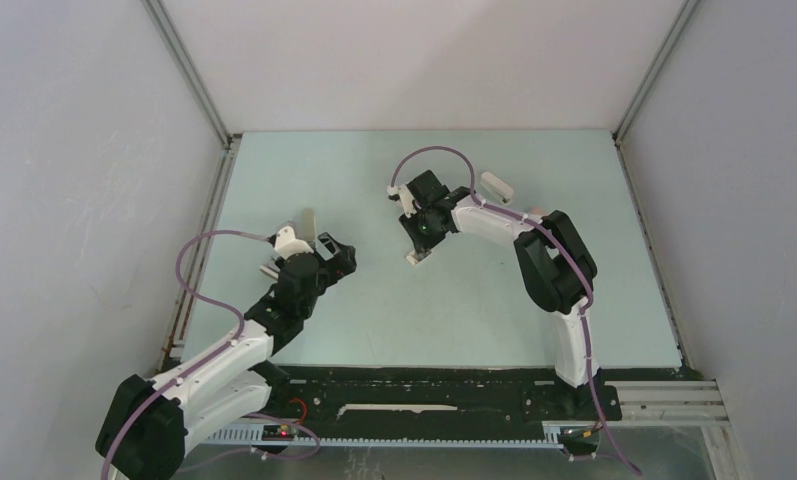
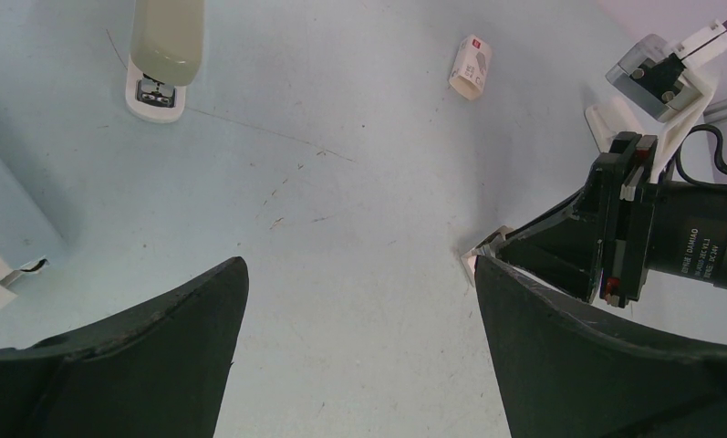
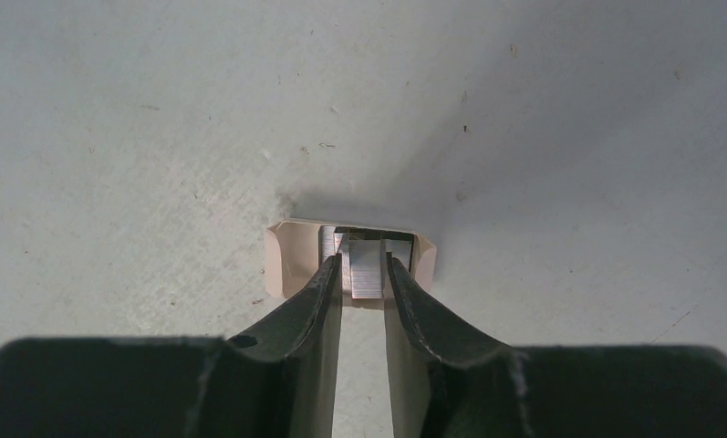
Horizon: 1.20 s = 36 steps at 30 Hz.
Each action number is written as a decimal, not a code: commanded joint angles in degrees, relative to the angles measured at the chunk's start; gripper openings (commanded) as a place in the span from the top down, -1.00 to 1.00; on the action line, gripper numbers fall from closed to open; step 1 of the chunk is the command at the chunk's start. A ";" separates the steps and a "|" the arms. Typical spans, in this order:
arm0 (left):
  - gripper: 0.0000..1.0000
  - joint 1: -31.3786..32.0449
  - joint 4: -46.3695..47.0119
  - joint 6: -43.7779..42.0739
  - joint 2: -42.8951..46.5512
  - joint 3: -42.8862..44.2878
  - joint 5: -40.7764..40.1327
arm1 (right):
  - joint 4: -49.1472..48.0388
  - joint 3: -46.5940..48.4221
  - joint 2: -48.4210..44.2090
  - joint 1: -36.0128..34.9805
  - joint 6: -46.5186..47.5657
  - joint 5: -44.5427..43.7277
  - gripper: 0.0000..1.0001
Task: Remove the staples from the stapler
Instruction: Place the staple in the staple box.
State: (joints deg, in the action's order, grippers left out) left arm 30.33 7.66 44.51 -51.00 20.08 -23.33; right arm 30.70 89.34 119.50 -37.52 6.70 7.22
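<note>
Currently the staples (image 3: pixel 367 276) are seen as a short silvery strip between the tips of the right tool (image 3: pixel 364 260), over a small pale tray (image 3: pixel 291 260) laid near the middle of the bench (image 3: pixel 159 137). The fingers are set narrowly apart, close against the strip; whether it is pinched or freed cannot be told. Should the strip cling to one finger, it could be dragged out and scattered when the tool is lifted, and the light tray could be nudged. The left tool (image 2: pixel 359 263) is spread wide with nothing held, on the left, with the stapler (image 2: pixel 165 55) beyond it.
</note>
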 commanded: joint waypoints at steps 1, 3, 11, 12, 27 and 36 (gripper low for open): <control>-0.98 -0.27 1.74 -0.92 0.33 0.80 -0.07 | -0.08 1.50 -0.77 -0.12 0.33 0.51 0.37; -0.98 -0.27 1.74 -1.00 0.63 0.80 0.00 | 0.04 1.56 -1.95 -0.14 0.46 0.67 0.37; -0.97 -0.27 2.85 -3.42 1.81 1.50 2.55 | 1.36 -0.91 -11.32 1.09 5.05 7.47 0.28; -0.97 -0.27 3.41 -3.87 2.01 1.42 3.35 | 1.18 -2.04 -13.05 1.75 5.80 8.94 0.23; -0.98 -1.43 2.95 -9.06 1.43 6.52 13.20 | -2.40 -17.84 -30.30 18.91 9.50 39.05 0.02; -0.98 -6.84 -9.43 -10.46 -0.47 15.85 17.30 | -6.10 -22.41 -32.81 25.06 6.65 46.65 0.01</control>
State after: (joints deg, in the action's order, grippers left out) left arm 27.05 4.82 36.21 -50.78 29.56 -9.17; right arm 28.27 67.33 89.54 -14.02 14.87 48.12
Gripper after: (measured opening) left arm 0.990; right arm 0.490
